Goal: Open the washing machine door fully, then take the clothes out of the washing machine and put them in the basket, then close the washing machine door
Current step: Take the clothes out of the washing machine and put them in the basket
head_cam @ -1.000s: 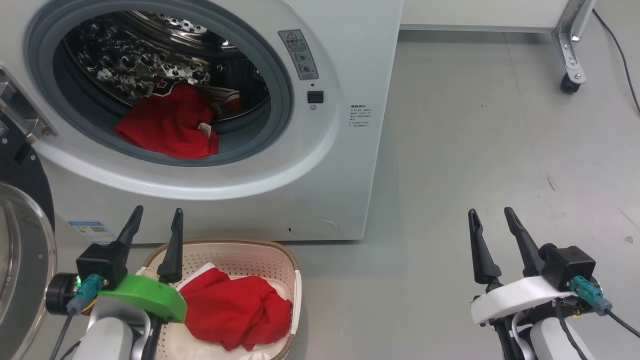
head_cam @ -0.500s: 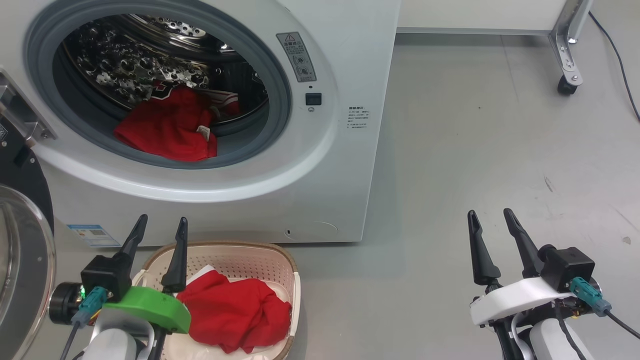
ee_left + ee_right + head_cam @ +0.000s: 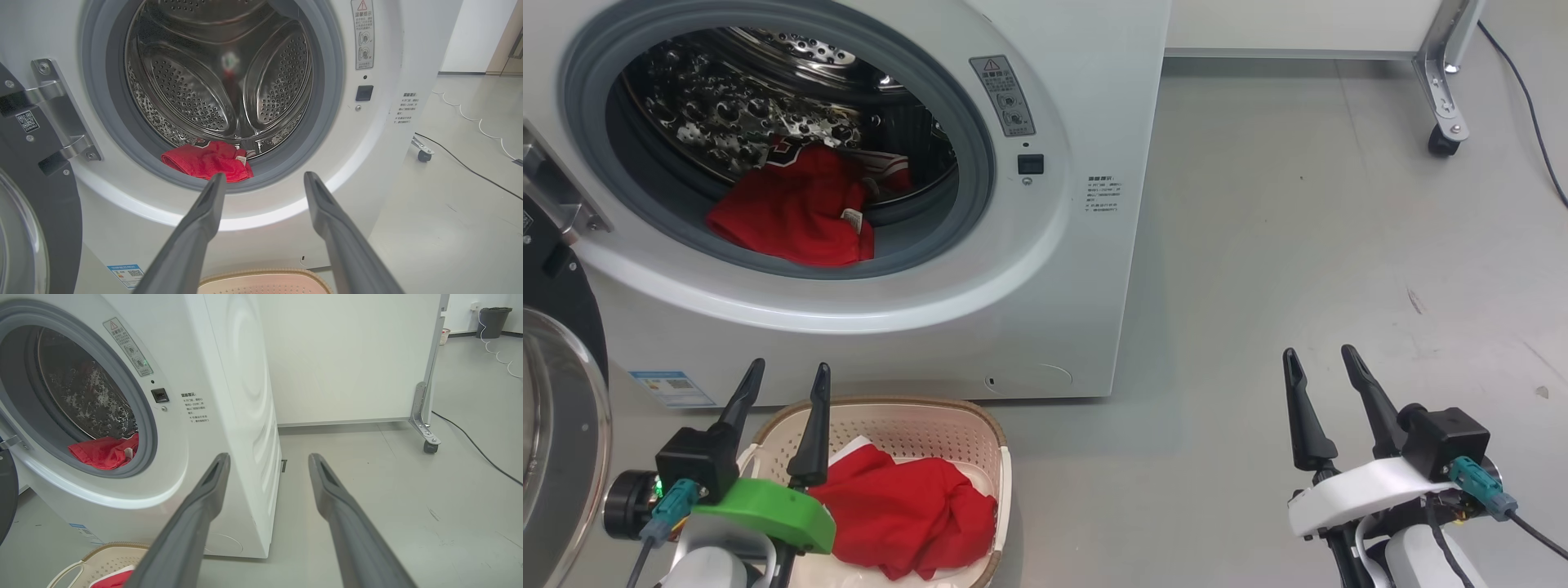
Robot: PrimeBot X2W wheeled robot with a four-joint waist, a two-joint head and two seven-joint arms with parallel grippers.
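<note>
Close to us, at the lower left of the head view, the left gripper [image 3: 788,366] has its two dark fingers spread apart, and it holds nothing. It hangs over the left end of the basket [image 3: 907,431]. At the lower right, the right gripper [image 3: 1316,351] is spread apart too, with nothing in it. It is over the bare grey floor [image 3: 1298,204], far from the basket.

The basket sits on the floor at the bottom of the frame, just in front of the washer [image 3: 1086,98]. Some red clothes [image 3: 907,510] lie bunched up inside it.

At the left edge we see the door [image 3: 556,327] swung wide open, with its black rim and shiny glass bowl.

Behind the basket, the washer fills the upper left. A small blue label [image 3: 670,384] sits low on its front. Its round hole has a grey ring [image 3: 976,163] around it. More red clothes, with a small white tag, lie at the bottom of the shiny drum [image 3: 727,106], close to the front edge and partly on the grey ring.

Far away, at the upper right, a small black wheel [image 3: 1441,140] stands on the floor, and a dark cable [image 3: 1527,90] runs beside it.
</note>
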